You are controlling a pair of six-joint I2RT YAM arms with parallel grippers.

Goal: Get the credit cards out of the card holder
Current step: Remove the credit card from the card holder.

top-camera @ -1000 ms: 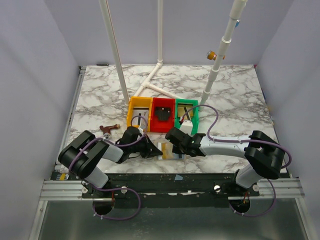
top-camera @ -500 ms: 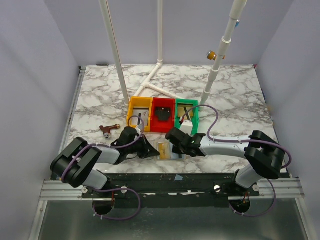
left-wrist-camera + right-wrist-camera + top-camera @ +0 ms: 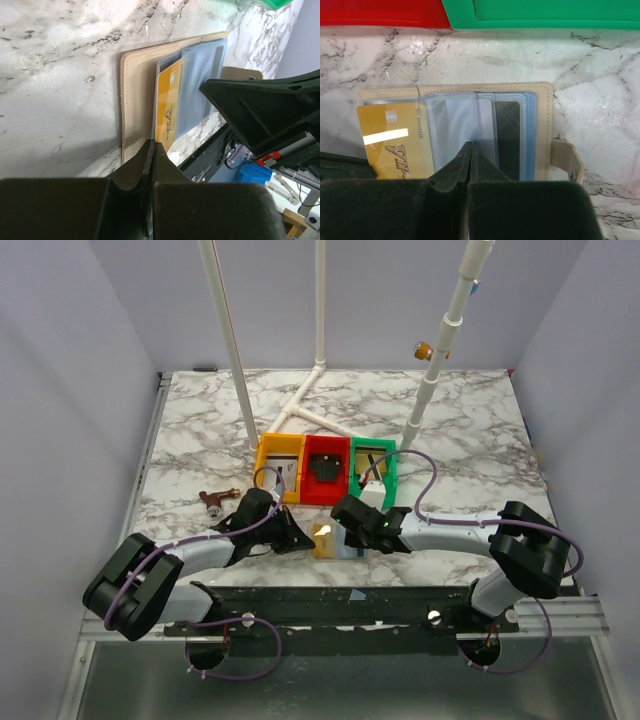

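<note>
The card holder (image 3: pixel 342 548) lies open on the marble near the table's front edge, tan border (image 3: pixel 132 100) and clear blue-tinted sleeves (image 3: pixel 542 125). A gold credit card (image 3: pixel 323 536) (image 3: pixel 167 105) (image 3: pixel 390 140) sticks out of its sleeve to the left. My left gripper (image 3: pixel 300 538) (image 3: pixel 151 146) is shut on that card's near corner. My right gripper (image 3: pixel 352 530) (image 3: pixel 471 145) is shut, its tip pressing down on a clear sleeve in the holder's middle. A dark card (image 3: pixel 509 135) sits inside a sleeve on the right.
Behind the holder stand a yellow tray (image 3: pixel 278 465), a red tray (image 3: pixel 310 490) with a chunky black object (image 3: pixel 326 468), and a green tray (image 3: pixel 388 485). A small brown object (image 3: pixel 212 500) lies to the left. White pipes (image 3: pixel 310 410) lie and stand further back.
The left arm has drawn back to the left, and the gold card has slid further out of its sleeve. The right gripper has stayed pressed on the holder.
</note>
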